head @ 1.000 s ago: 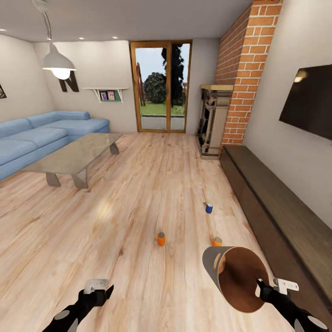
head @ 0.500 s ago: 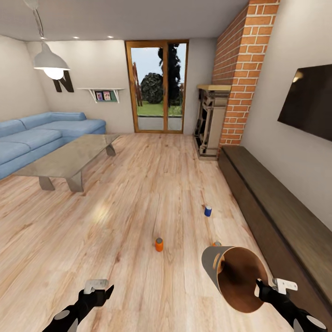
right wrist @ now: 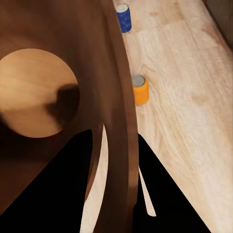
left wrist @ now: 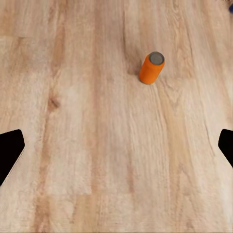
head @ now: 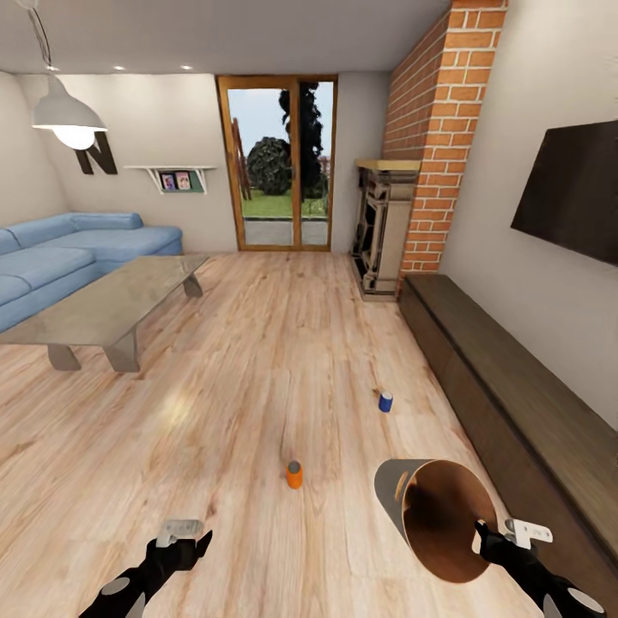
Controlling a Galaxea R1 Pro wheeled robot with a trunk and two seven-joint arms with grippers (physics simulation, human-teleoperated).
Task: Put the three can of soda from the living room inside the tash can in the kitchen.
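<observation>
Cans: an orange can (head: 294, 474) stands upright on the plank floor (head: 215, 386) ahead of the left gripper (head: 182, 539), well apart from it; a blue can (head: 386, 402) stands upright farther off, nearer the dark bench (head: 515, 403); a second orange can (right wrist: 140, 89) stands upright on the floor just past the bin's rim in the right wrist view, with the blue can (right wrist: 124, 18) beyond it. In the head view the bin hides this second orange can. The bin (head: 438, 515), grey outside and coppery inside, is held tilted with its mouth facing the camera; the right gripper (head: 506, 542) has its jaws pinching the rim, one finger inside the wall and one outside. The left jaws are spread and hold nothing; the orange can (left wrist: 152, 68) lies ahead between their dark fingertips (left wrist: 9, 150) in the left wrist view. The sofa (head: 60, 257) and low table (head: 103, 309) lie well to the left. Risks, as judged: the bin held by a thin rim may swing or slip as the base rolls; its lower edge may knock over the hidden orange can, which would then roll; a low left approach could tip the near can before the jaws close.
</observation>
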